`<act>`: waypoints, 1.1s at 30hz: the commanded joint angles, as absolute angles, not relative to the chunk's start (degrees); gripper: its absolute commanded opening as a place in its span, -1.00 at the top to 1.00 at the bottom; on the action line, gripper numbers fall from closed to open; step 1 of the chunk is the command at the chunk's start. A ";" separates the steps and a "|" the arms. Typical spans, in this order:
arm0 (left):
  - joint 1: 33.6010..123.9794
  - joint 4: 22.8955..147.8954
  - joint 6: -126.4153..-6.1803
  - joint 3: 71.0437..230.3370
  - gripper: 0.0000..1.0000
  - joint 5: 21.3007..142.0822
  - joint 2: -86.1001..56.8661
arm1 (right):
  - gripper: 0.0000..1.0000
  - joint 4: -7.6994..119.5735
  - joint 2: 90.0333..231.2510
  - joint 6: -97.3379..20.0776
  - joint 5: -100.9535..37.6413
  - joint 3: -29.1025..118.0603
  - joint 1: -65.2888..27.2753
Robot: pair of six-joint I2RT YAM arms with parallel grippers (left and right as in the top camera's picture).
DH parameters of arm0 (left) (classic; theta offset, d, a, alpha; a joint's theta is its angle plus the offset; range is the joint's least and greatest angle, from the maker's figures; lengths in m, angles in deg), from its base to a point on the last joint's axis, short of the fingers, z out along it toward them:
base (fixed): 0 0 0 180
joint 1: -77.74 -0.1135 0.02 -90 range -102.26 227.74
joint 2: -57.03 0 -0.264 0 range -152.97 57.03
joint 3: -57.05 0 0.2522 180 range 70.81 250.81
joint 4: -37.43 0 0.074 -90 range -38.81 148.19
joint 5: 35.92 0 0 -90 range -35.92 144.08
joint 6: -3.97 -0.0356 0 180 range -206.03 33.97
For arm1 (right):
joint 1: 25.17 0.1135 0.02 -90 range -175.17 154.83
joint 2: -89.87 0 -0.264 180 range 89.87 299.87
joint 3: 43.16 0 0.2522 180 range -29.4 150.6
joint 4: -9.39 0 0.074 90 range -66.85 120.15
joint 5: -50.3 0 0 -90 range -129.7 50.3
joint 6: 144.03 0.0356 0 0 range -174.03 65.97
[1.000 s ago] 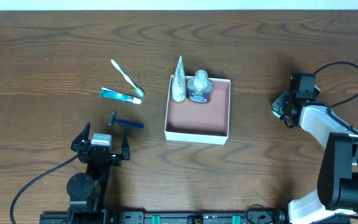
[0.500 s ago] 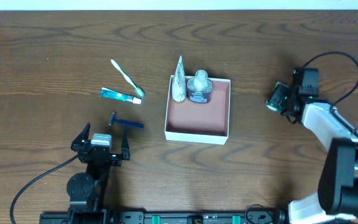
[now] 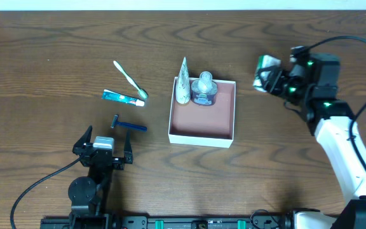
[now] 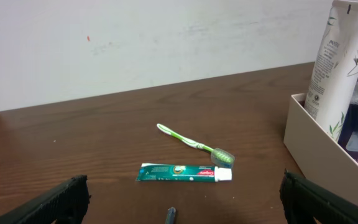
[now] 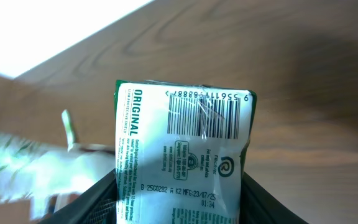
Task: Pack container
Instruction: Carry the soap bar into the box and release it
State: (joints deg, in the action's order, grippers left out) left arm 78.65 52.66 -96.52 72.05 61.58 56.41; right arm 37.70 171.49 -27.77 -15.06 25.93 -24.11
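Right of the container (image 3: 201,138) and well apart from it, my right gripper (image 3: 273,77) is clamping the green-and-white carton (image 3: 263,69) between its fingers. Left of the container, toward the near edge, my left gripper (image 3: 105,144) is resting spread wide with nothing in it. The container is sitting on the table (image 3: 56,38), holding a white tube (image 3: 182,83) and a bottle (image 3: 203,89) at its far end.
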 commanded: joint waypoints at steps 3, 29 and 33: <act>78.41 54.57 -96.23 71.04 -0.96 62.61 56.69 | -0.03 37.74 171.25 -23.92 -15.34 26.74 -18.03; 78.41 54.57 -96.23 71.04 -0.96 62.61 56.69 | -0.15 35.38 180.98 -19.35 -21.94 26.74 -7.41; 78.41 54.57 -96.23 71.04 -0.96 62.61 56.69 | -0.36 34.90 180.98 -19.35 -21.94 26.74 -7.35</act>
